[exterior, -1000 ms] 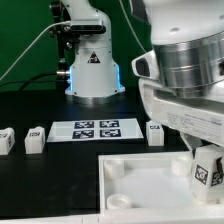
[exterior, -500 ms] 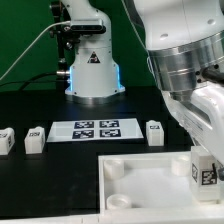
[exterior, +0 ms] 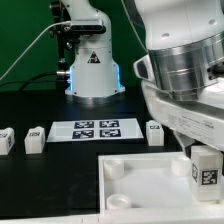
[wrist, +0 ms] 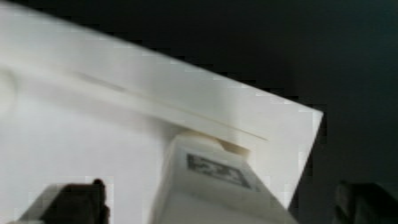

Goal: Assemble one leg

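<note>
The leg, a small white block with a tag on its face, stands upright on the near corner of the large white panel at the exterior view's right. My gripper hangs right over it. In the wrist view the leg rises between my two dark fingers, with the panel beneath it. A gap shows between the leg and one finger. The gripper is open around the leg.
Three more legs stand on the black table: two at the exterior view's left and one beside the marker board. The arm's base stands behind the board. The panel has round corner sockets.
The wrist has turned one way and back above the leg. The leg's tag, tilted a second ago, now faces squarely and stands upright on the panel corner.
</note>
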You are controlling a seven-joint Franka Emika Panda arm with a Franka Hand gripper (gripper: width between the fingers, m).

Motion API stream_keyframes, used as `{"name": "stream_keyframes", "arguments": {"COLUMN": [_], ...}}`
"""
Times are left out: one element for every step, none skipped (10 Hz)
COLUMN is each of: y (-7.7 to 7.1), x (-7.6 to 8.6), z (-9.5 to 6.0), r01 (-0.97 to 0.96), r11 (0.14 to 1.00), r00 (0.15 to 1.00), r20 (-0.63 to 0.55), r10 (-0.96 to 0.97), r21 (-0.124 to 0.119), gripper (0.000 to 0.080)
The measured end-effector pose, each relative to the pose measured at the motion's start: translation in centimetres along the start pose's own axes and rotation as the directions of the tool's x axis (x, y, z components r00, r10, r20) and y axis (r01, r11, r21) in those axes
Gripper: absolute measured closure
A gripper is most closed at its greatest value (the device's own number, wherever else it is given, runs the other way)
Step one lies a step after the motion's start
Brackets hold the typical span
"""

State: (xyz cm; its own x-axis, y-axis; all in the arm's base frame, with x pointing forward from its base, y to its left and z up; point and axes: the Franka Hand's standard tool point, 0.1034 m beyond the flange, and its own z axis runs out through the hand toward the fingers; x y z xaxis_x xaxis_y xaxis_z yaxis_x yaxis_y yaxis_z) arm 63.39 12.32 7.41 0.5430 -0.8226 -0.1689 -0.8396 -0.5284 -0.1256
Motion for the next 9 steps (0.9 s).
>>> {"name": "stream_keyframes", "arguments": {"y": [-0.24, -0.18, -0.15, -0.16, -0.18, -0.26, -0.26, -0.26, -0.28], "x": [-0.27, -0.17, -0.1, -0.13, -0.07, 0.02, 0.26, 0.24, 0.2], "z": [0.06, 0.09, 0.08, 0.09, 0.03, -0.05, -0.12, -0.11, -0.1], "r01": [0.159, 0.248, 0.304, 0.381, 0.525, 0.64, 0.739, 0.743, 0.724], "r11": [0.987, 0.969, 0.953, 0.924, 0.85, 0.766, 0.671, 0.666, 0.686], "r00": [0.987, 0.968, 0.952, 0.924, 0.85, 0.766, 0.67, 0.666, 0.686], "r20": [-0.022, -0.021, -0.02, -0.019, -0.025, -0.029, -0.026, -0.025, -0.027], "r10": [-0.159, -0.248, -0.304, -0.382, -0.526, -0.642, -0.741, -0.745, -0.727], "r21": [-0.009, -0.011, -0.012, -0.014, -0.039, -0.06, -0.068, -0.065, -0.064], "gripper": [0.0151, 0.015, 0.015, 0.015, 0.015, 0.015, 0.015, 0.015, 0.015]}}
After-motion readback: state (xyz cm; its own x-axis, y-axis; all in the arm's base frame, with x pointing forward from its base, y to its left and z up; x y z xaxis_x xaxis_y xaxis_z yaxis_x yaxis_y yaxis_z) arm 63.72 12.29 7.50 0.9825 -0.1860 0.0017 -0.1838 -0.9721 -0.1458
